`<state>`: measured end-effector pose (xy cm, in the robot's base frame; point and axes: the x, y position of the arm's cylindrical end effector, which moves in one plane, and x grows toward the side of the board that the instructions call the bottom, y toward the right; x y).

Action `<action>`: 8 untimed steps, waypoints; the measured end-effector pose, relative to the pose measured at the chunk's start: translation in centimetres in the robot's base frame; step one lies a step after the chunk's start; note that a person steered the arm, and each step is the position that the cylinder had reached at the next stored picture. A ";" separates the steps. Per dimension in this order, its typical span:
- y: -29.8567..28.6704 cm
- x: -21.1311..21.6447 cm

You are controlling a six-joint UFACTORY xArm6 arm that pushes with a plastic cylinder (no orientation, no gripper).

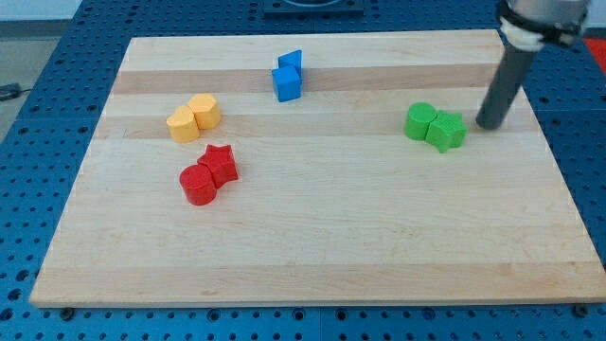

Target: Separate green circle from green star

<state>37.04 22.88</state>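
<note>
My tip [490, 125], a bare rod with no claw to open or close, stands just right of the green star block [447, 132], which touches the green circle block [419, 121] beyond it.

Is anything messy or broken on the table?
Nothing stands out. The blocks sit in four tidy same-colour pairs on the wooden board. The green circle touches the green star, and my tip is just to the view's right of the star.

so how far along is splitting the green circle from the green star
Nothing is done yet: the green circle and green star sit touching. In hand: my tip stands just to the view's right of the star, not clearly touching it. Left: push one green block away from the other.
</note>
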 end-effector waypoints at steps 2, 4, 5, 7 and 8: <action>-3.6 -0.2; -7.2 0.0; -8.6 -0.1; -10.7 0.0; -10.5 -1.8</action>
